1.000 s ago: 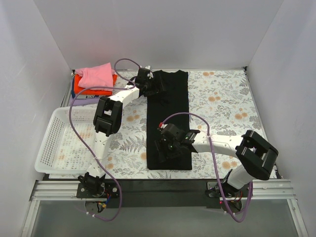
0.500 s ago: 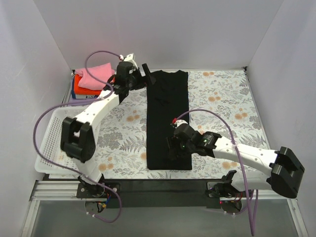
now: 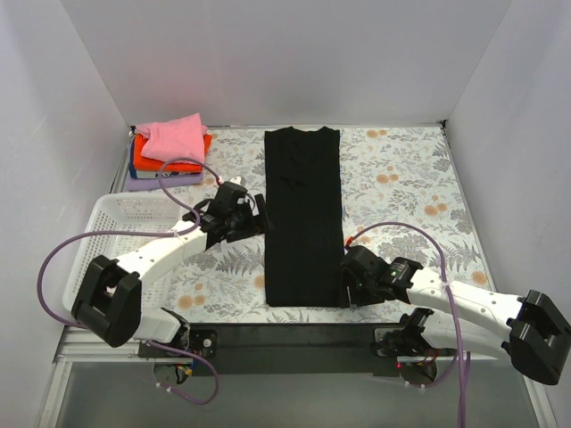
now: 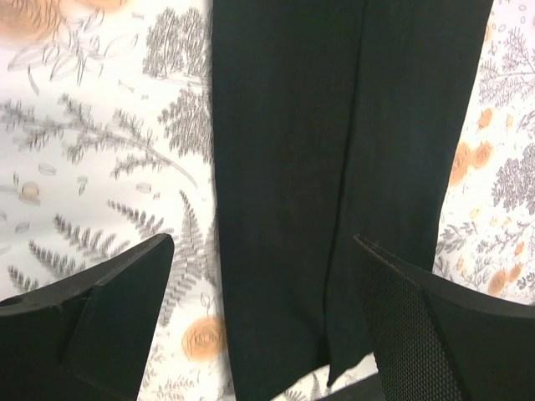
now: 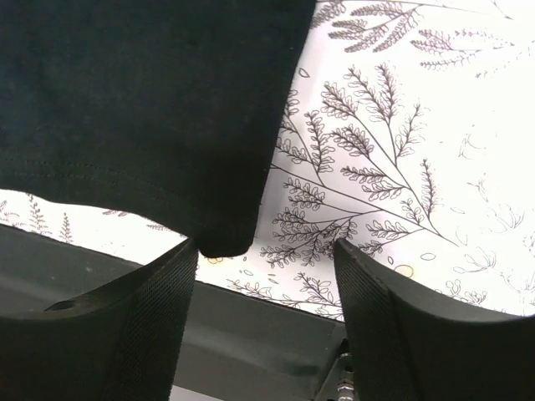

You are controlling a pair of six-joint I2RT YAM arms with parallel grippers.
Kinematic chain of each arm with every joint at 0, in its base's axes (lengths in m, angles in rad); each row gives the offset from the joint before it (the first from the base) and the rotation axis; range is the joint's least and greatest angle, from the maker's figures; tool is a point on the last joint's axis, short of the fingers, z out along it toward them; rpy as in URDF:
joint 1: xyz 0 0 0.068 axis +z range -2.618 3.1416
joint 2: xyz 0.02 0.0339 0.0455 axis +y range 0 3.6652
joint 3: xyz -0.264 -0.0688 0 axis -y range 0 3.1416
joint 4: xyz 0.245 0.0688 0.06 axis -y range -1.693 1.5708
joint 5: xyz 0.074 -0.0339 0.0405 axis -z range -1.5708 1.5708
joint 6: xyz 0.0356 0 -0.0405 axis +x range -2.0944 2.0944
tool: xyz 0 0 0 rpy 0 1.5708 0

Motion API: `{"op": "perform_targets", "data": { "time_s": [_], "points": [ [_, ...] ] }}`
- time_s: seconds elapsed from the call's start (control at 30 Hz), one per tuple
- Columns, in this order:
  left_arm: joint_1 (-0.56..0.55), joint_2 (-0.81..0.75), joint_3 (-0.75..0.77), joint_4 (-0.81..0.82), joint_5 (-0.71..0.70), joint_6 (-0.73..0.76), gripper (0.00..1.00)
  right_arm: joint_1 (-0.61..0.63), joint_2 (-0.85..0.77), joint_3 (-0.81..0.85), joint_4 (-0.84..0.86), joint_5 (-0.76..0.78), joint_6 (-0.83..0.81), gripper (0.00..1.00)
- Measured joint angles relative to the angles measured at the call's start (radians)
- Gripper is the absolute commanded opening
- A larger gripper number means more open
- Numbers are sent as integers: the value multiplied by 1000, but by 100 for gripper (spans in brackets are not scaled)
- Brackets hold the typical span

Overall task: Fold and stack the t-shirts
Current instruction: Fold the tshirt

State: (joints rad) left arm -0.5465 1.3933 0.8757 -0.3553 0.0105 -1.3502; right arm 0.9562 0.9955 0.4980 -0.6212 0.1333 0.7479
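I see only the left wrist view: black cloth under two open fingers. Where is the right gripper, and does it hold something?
Observer: The right gripper is at the near right corner of the black t-shirt. It is open and holds nothing.
Operator: Are there other clothes somewhere?
Observer: Yes, a stack lies at the far left corner, with a pink t-shirt on top of an orange t-shirt.

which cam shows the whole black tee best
Top external: it shows the black tee whole, a long folded strip from collar to hem. The left wrist view shows only a stretch of it with a lengthwise fold line; the right wrist view only one hem corner.
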Motion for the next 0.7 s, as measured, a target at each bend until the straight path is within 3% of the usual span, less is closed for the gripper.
{"op": "perform_targets", "data": {
  "time_s": [0.27, 0.7],
  "points": [
    [-45, -116, -50, -68, -27, -47, 85, -8, 19, -1, -1, 14, 10, 66],
    [-72, -167, -101, -153, -33, -74, 85, -13, -60, 32, -4, -11, 12, 63]
  ]
}}
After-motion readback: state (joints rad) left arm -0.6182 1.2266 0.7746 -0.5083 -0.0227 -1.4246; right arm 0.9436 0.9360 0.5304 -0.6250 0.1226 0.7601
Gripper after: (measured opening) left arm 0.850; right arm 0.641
